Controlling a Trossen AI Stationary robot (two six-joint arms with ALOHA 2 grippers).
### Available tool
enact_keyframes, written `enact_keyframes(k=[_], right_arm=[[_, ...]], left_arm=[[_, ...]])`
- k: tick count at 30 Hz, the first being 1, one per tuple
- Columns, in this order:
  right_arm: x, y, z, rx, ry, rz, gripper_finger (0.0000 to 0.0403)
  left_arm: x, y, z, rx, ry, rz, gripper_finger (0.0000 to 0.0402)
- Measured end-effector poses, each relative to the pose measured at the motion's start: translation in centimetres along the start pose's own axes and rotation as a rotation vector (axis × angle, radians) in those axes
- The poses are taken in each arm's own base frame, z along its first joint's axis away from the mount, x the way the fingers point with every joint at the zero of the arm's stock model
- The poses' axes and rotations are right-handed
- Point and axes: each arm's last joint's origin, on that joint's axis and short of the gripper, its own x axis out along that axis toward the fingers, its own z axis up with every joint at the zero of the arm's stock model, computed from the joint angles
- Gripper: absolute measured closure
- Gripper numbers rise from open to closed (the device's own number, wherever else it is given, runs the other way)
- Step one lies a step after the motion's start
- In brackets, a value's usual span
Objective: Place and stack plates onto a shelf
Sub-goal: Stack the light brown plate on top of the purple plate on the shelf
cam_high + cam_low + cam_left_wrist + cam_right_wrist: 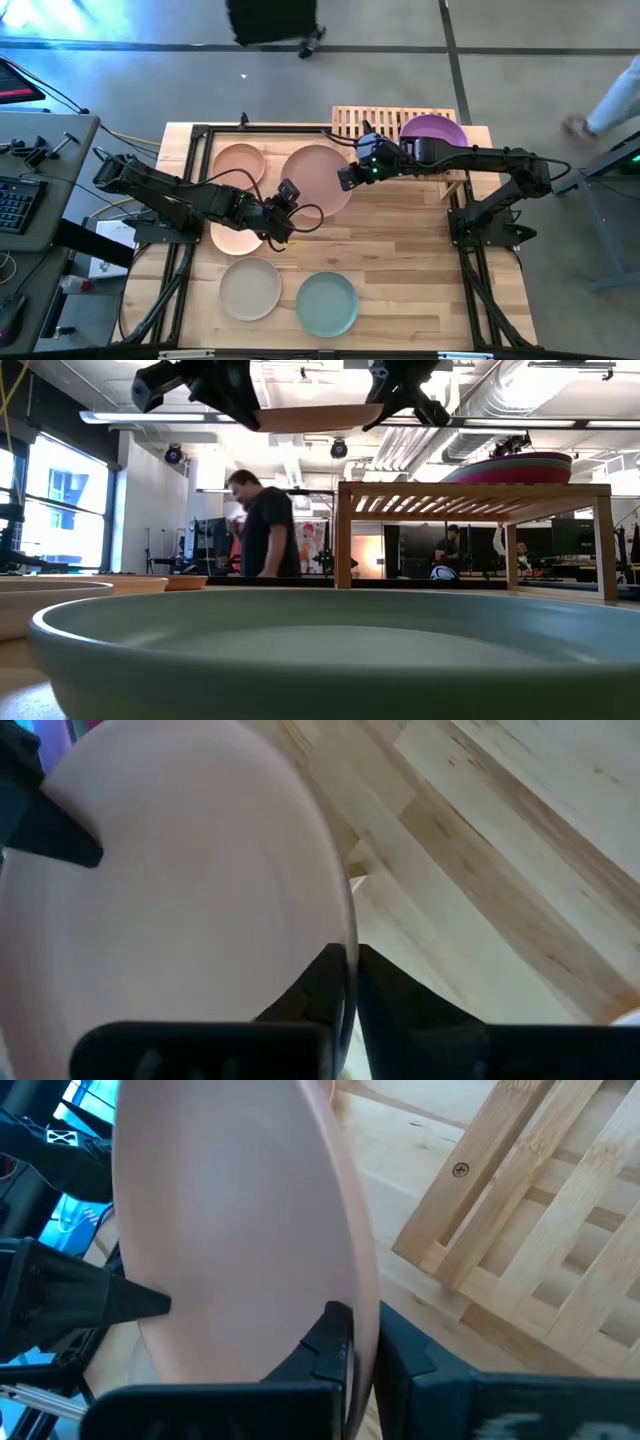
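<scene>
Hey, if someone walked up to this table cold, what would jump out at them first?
Both grippers pinch one round peach plate in mid-air above the table: the left gripper and the right gripper hold opposite rims. On the light wooden slatted shelf at the table's far edge, a purple plate tops a small stack.

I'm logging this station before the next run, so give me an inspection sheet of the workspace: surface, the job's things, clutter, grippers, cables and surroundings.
Surface: light plank table, dark frame along its sides.
Job's things: raised peach plate held at both rims; peach plate and another under the left arm; beige plate and mint plate near the front; purple plate on the shelf.
Clutter: nothing seen on the table.
Grippers: left gripper shut on the raised plate's rim; right gripper shut on the opposite rim.
Cables: black cable looping over the left arm.
Surroundings: side desk with keyboard; person in the room behind.
</scene>
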Motion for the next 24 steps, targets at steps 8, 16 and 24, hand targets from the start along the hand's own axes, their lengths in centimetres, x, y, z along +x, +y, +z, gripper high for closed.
enact_keyframes(k=[8,16,24], right_arm=[[0.0,0.0,-0.1,0.011,0.006,-0.004,0.0401],[0.0,-0.4,0.0,-0.001,0.018,-0.022,0.0402],[-1.9,-2.1,0.9,0.014,0.016,-0.077,0.0402]], left_arm=[[0.3,0.2,-0.3,-0.143,0.004,-0.013,0.0342],[0.3,0.1,-0.2,-0.357,-0.031,-0.059,0.0296],[0.1,0.1,-0.2,-0.509,0.003,-0.008,0.0285]])
